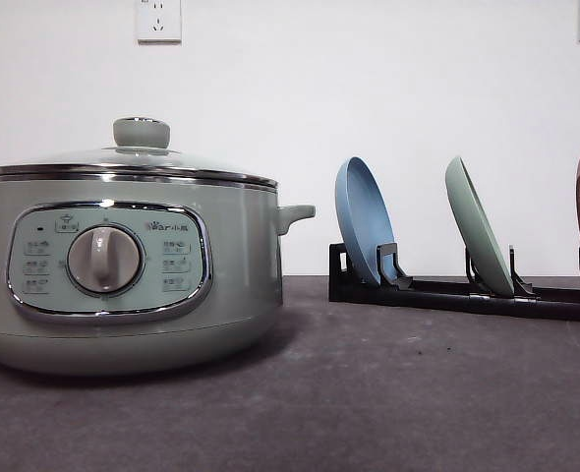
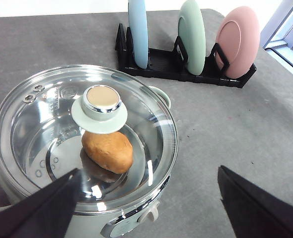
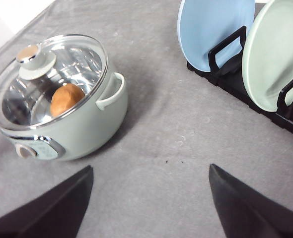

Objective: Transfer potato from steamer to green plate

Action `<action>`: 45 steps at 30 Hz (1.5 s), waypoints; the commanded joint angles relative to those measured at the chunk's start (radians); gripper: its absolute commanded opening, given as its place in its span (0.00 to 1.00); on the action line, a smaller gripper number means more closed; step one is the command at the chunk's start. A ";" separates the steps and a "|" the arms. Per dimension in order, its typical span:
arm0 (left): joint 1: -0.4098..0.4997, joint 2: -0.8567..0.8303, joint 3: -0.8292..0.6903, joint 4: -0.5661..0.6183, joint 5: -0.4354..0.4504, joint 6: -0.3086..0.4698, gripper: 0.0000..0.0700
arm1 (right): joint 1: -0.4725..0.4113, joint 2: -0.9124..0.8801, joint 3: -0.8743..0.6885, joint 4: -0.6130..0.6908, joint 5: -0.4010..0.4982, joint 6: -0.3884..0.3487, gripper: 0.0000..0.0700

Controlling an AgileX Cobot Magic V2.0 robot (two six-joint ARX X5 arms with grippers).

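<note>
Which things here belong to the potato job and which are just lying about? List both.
For the job: potato, steamer with its glass lid still on, green plate standing in the rack.

Lying about: blue plate, pink plate, wall sockets.

Potato (image 3: 66,98) in lidded steamer (image 3: 82,124); green plate (image 3: 277,54) upright in rack (image 3: 246,74) w/ blue plate (image 3: 211,29).
</note>
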 commanded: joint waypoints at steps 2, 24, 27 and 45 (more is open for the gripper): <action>-0.002 0.003 0.024 0.006 0.010 0.009 0.80 | 0.003 0.032 0.025 0.030 0.003 0.074 0.67; -0.002 0.003 0.024 0.004 0.010 0.010 0.80 | 0.003 0.737 0.539 0.131 0.061 0.134 0.67; -0.002 0.003 0.024 0.004 0.010 0.010 0.80 | 0.003 0.830 0.611 0.134 0.104 0.134 0.67; -0.002 0.003 0.024 0.000 0.010 0.010 0.80 | 0.016 1.099 0.677 0.295 0.182 0.171 0.65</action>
